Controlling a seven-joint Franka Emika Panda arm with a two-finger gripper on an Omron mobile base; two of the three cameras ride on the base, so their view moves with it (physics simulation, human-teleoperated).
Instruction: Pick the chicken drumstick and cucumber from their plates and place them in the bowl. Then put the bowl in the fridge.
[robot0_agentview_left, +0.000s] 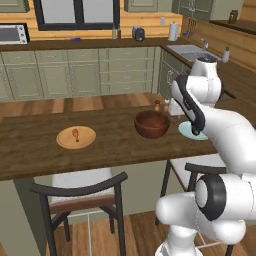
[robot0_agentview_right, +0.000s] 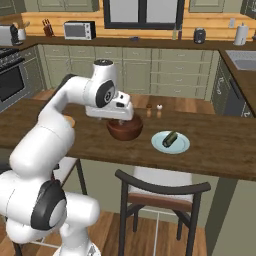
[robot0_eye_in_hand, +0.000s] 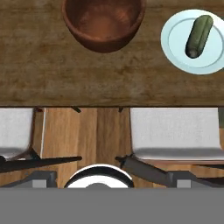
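Jaws wide apart, empty, hand pointing down above counter edge nr bowl (robot0_eye_in_hand: 103, 24), cucumber (robot0_eye_in_hand: 198, 36).

On the surface (robot0_agentview_left: 115, 145), the bowl (robot0_agentview_left: 151, 123) was placed between two plates: in the left base view, the plate (robot0_agentview_left: 76, 137) bearing the chicken drumstick (robot0_agentview_left: 76, 133) was set well apart to its left, and the plate (robot0_agentview_right: 171, 142) on which the cucumber (robot0_agentview_right: 170, 138) lay was found just beside it to the right. Two small shakers (robot0_agentview_right: 153, 110) were stood behind the bowl. Two chairs (robot0_eye_in_hand: 175, 131) were drawn up under the near edge of the surface, side by side.
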